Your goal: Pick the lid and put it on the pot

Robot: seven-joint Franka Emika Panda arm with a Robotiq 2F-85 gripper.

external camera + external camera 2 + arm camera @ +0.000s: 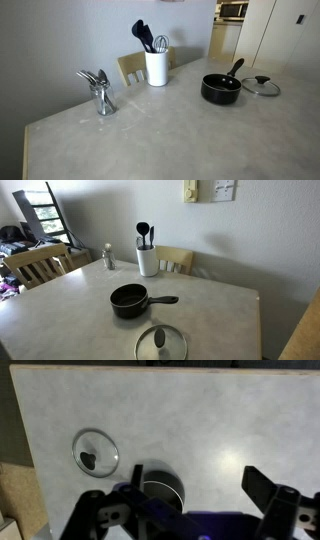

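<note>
The lid point(260, 86) is clear glass with a silver rim and a dark knob, and lies flat on the table beside the pot point(220, 90). The pot is a shallow black saucepan with a long handle. Both also show in an exterior view, the lid point(161, 342) in front of the pot point(130, 301). In the wrist view the lid point(95, 453) lies left of the pot point(163, 485), which is partly hidden by my gripper. My gripper point(194, 472) is open and empty, high above the table. It shows in neither exterior view.
A white utensil holder point(156, 67) with dark utensils stands at the back of the table, also in an exterior view point(148, 260). A glass jar of spoons point(102, 97) stands further along. Wooden chairs point(40, 265) point(175, 258) stand at the table's edges.
</note>
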